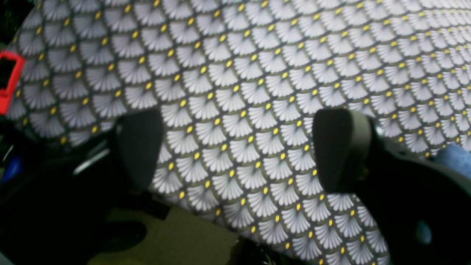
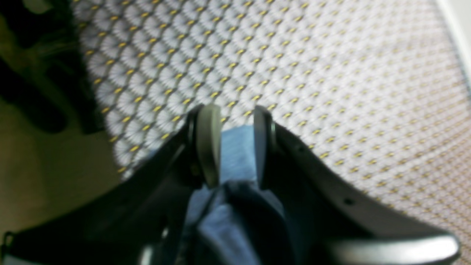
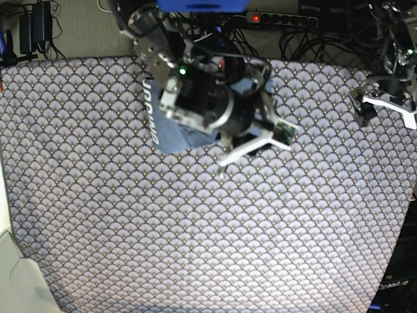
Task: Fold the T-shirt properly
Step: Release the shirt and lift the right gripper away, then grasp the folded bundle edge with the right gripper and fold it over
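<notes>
pinching t-shirt (image 2: 237,151) between right tool (image 2: 231,143) pads; left tool (image 1: 239,151) agape, well apart

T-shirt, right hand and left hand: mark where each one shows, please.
T-shirt (image 2: 237,152): right wrist view, blue fabric strip between the fingers.
right hand (image 2: 235,141): right wrist view, midway between fingertips, shut on the shirt.
left hand (image 1: 239,147): left wrist view, open gap midway between fingertips.

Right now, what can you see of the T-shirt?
The T-shirt is slate-blue heathered cloth, bunched at the far middle of the patterned table cover, mostly hidden under the right arm. White block lettering runs along its visible left edge. The right gripper is closed on a fold of it. The left gripper is open and apart from it.
</notes>
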